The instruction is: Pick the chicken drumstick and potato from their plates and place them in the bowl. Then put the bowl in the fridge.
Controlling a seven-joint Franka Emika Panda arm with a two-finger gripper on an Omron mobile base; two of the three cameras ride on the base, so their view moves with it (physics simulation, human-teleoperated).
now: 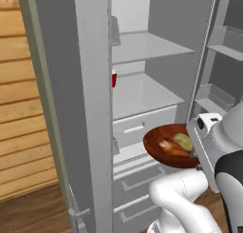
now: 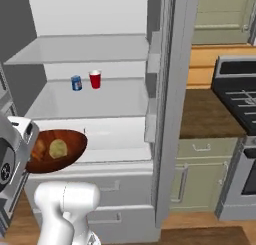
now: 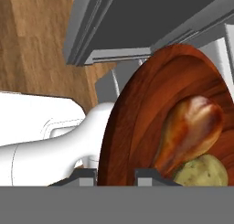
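Bowl held in front of the open fridge

We see the gripper (image 3: 116,173) clenched on the rim of the bowl (image 1: 159,149), which hangs level before the fridge (image 2: 100,104) drawers. Inside the bowl, the chicken drumstick (image 3: 189,129) lies touching the potato (image 3: 201,171) at its 5 o'clock. A red cup (image 2: 95,79) and a blue can (image 2: 76,83) stand on a shelf above.

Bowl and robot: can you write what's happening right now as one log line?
tool: shut on bowl rim | in bowl: chicken drumstick, potato | bowl: held before open fridge, not yet on shelf
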